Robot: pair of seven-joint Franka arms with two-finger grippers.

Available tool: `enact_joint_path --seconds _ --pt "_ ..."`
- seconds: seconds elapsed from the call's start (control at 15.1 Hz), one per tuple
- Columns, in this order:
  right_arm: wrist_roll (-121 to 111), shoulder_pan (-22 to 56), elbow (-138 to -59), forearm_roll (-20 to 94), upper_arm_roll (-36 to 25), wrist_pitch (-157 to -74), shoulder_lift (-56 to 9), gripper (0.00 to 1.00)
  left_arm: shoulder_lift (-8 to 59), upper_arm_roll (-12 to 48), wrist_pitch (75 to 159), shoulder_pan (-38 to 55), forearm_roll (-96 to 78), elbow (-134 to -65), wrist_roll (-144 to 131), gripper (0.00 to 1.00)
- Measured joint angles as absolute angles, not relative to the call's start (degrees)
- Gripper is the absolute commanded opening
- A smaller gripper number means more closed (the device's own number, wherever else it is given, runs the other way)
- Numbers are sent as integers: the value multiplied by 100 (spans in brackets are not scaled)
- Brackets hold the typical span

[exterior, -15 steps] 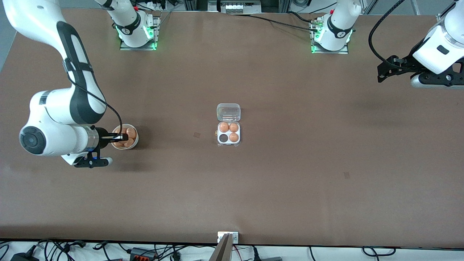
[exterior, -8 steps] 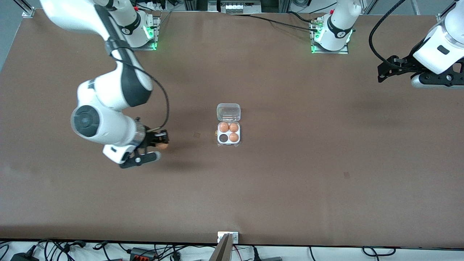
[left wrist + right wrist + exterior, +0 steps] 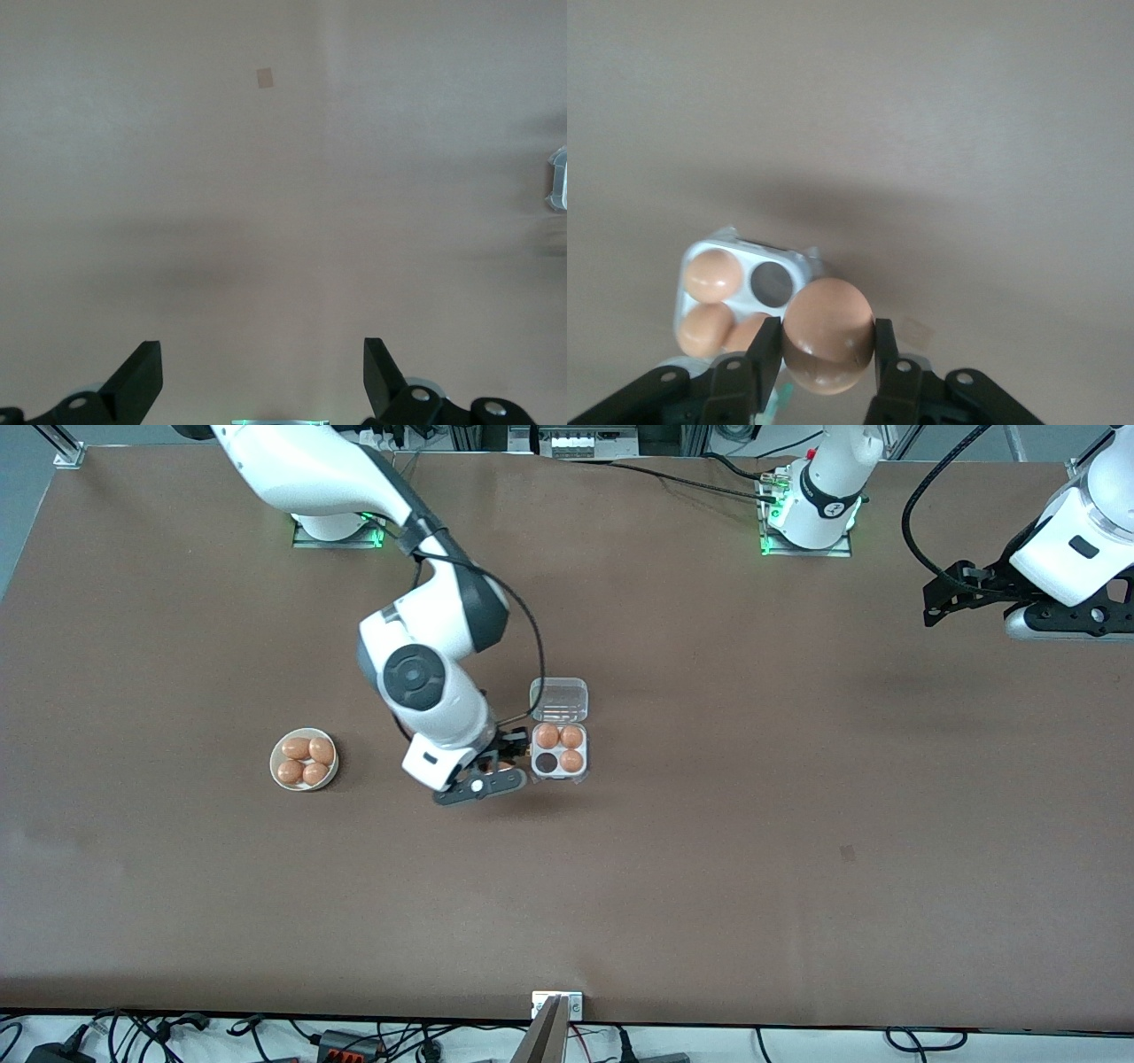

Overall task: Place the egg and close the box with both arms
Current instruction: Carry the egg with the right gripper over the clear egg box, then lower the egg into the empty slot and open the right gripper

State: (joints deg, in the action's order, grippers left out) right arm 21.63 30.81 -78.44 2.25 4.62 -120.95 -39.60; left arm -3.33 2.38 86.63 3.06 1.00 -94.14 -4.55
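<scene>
The box stands open mid-table: a white tray (image 3: 559, 776) with three eggs, and its clear lid (image 3: 559, 700) lies flat on the side farther from the front camera. One cell (image 3: 547, 763) is empty and dark. My right gripper (image 3: 505, 763) hangs beside the box, toward the right arm's end, shut on an orange-brown egg (image 3: 829, 335). In the right wrist view the gripper (image 3: 829, 350) holds the egg just beside the tray (image 3: 793, 257) and its empty cell (image 3: 772, 283). My left gripper (image 3: 932, 600) waits, open and empty, over the left arm's end of the table; the left wrist view shows its gripper (image 3: 263, 376) over bare table.
A round white bowl (image 3: 273, 763) with several eggs stands toward the right arm's end of the table, level with the box. A small metal bracket (image 3: 556, 1003) sits at the table's front edge.
My right arm has lifted an egg out of the bowl and carried it across the table to beside the box. The left arm has not moved.
</scene>
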Motion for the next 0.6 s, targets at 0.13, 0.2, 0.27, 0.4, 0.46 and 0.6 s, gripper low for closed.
enact_joint_path --seconds 0.13,0.2,0.27,0.4,0.46,0.6 --pt "2521 3299 -7843 195 454 -12391 -4124 0 -333 238 8663 306 100 -9414 -455 100" --pt "2595 3375 -7843 195 450 -12496 -4211 0 -333 239 8662 306 100 -9414 -455 100" --pt "2634 3426 -7843 195 448 -12561 -4293 0 -333 238 8662 306 100 -9414 -455 100" --pt "2653 3460 -7843 195 443 -12612 -4411 0 -333 238 8662 306 100 -9414 -455 100" --pt "2654 3459 -7843 196 436 -12617 -4442 0 -333 238 8662 306 100 -9414 -455 100" --pt "2690 3460 -7843 196 432 -12617 -4470 0 -333 238 8662 306 100 -9414 -455 100"
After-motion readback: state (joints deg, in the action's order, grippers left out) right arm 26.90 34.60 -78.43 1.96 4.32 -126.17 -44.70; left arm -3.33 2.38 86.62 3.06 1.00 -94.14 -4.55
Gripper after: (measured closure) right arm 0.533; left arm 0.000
